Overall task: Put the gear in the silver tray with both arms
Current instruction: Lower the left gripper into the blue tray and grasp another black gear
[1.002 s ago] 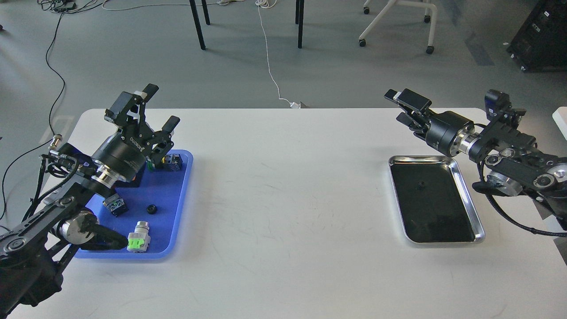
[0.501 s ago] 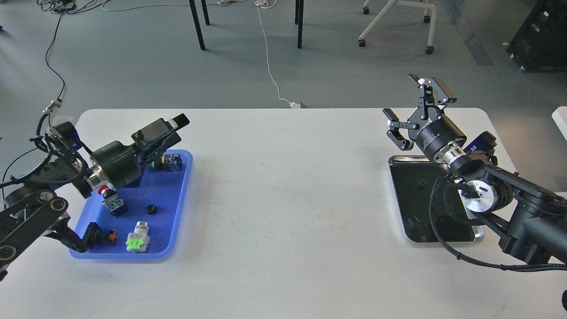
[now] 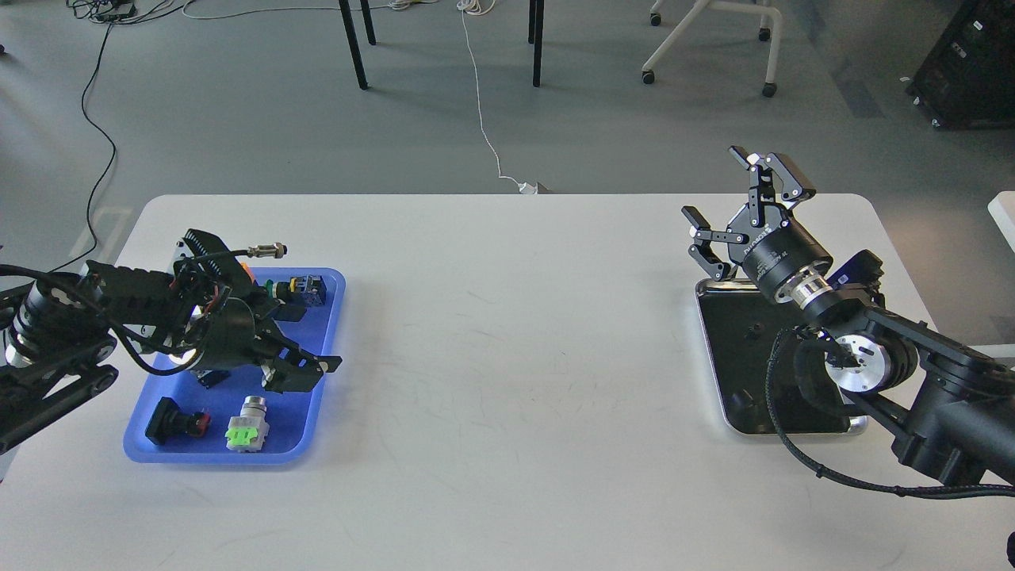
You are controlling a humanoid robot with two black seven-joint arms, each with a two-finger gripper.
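**Left arm swung down over the blue tray; right arm nearly unchanged**

Since half a second ago the left arm has dropped and turned, so its pincer (image 3: 305, 369) now points right and slightly down over the blue tray (image 3: 313, 428), where before it aimed up and right. Its fingers look dark and overlapping; cannot tell whether spread or pressed together. Right pincer (image 3: 741, 202) has shifted only a little: fingers spread wide, pinching nothing, raised above the far left corner of the silver tray (image 3: 718, 381).

Writing: small white lettering on the right pincer's black body, too small to read.

Silver tray sits at the right of the white worktop (image 3: 507, 357), long axis running near to far, far end leaning slightly left. Right arm covers its right side. Only dark reflections show on the tray's mirror-like bottom.

Blue tray holds a green-and-grey switch (image 3: 246, 432), a black-and-red button (image 3: 178, 423) and a yellow-and-green part (image 3: 301, 287) at its far edge.
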